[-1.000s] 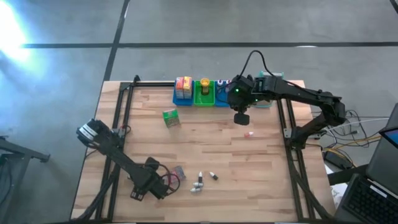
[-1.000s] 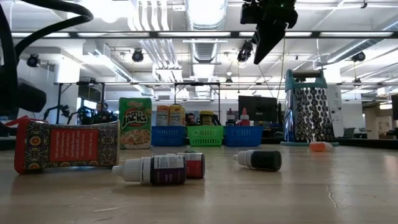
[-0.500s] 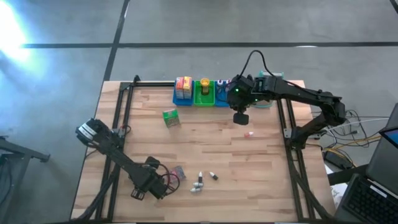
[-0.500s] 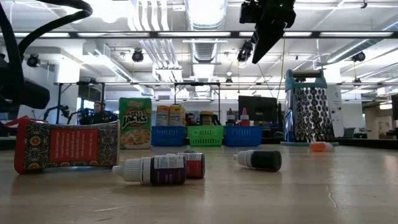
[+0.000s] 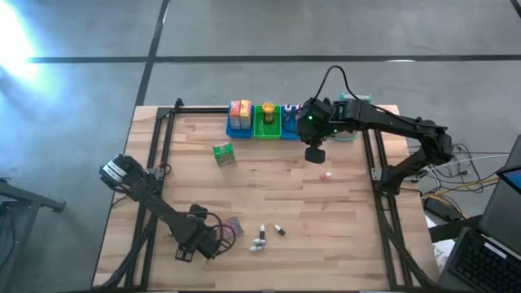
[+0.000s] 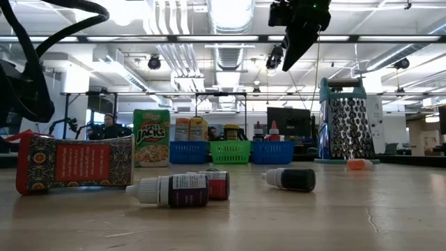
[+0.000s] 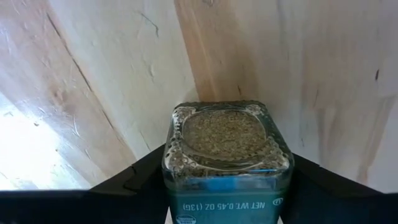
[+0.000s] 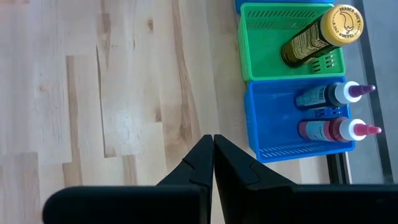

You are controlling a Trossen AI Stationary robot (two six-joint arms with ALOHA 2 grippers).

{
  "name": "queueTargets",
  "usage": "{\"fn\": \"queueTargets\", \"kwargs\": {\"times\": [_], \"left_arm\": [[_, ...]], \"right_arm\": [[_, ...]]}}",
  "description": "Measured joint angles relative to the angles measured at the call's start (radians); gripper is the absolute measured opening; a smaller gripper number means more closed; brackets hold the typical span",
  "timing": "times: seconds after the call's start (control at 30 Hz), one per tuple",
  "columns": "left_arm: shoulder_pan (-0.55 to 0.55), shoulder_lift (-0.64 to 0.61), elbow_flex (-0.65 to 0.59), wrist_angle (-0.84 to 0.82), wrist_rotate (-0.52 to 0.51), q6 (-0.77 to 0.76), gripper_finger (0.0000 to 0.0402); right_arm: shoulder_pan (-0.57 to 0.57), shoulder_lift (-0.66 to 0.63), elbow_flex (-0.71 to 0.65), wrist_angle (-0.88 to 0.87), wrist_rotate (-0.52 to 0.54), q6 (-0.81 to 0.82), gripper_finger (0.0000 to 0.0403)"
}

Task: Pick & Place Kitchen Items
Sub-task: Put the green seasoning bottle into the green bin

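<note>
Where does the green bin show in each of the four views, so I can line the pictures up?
High view: green bin at the table's far edge, middle of the row of three bins.
Low view: green bin far back, centre, between two blue bins.
Left wrist view: not in it.
Right wrist view: green bin upper right, beside a blue bin.
Shared landmark: the yellow-capped bottle inside it.

Grater (image 6: 346,120) upright; bins (image 5: 265,129) along far edge.

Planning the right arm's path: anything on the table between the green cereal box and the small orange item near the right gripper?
High view: bare wood between the green cereal box and the small orange item.
</note>
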Motion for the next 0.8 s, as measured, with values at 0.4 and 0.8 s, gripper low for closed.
{"fn": "queueTargets", "kwargs": {"times": [0.4,0.8], "left_arm": [[0.003,-0.019,0.000,0.014,0.012,-0.014,0.0207],[0.006,-0.270,-0.001,0.005,-0.191,-0.128,0.0207]], "right_arm": [[0.000,0.000,0.000,0.001,0.000,-0.002,0.0008],[0.000,0.000,0.000,0.000,-0.001,-0.007,0.0008]]}}
